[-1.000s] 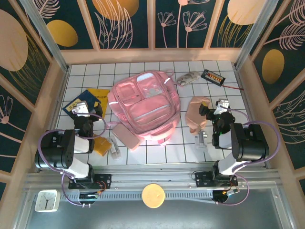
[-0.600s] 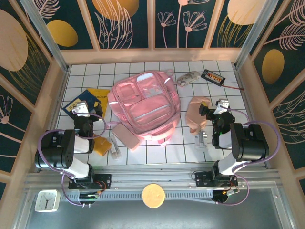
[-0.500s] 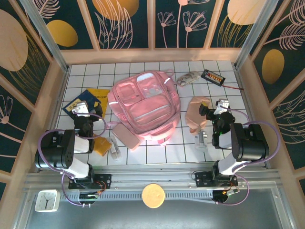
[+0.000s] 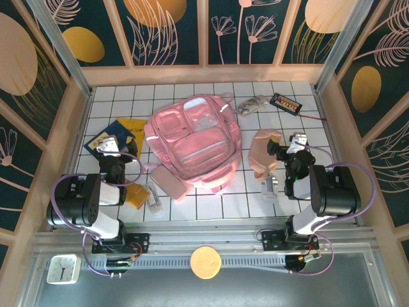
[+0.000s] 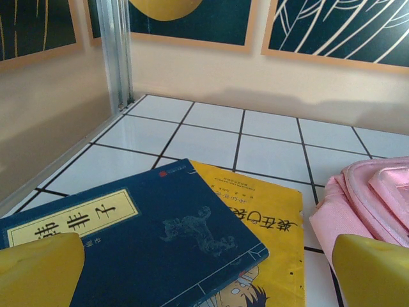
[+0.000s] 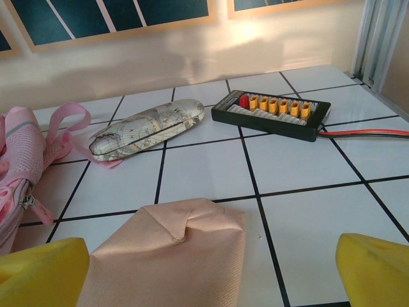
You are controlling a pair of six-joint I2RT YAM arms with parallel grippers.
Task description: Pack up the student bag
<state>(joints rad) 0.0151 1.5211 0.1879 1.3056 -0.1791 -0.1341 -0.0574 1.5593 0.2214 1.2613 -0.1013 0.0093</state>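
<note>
Top view: the pink student bag [image 4: 193,144] lies flat in the middle of the tiled counter [image 4: 255,198] and looks closed. Loose things surround it: a blue book [image 4: 105,135] and a yellow book [image 4: 134,128] to its left, a pink pencil case [image 4: 169,182] touching its near edge, and a beige pouch [image 4: 263,153] to its right. Packing appears not yet begun.

Left wrist view: the left fingers [image 5: 38,268] are spread wide and empty above the two books, with the bag at the right edge.

Right wrist view: the right fingers [image 6: 38,272] are also spread wide, either side of the pouch. Whether they touch it is unclear.
</note>
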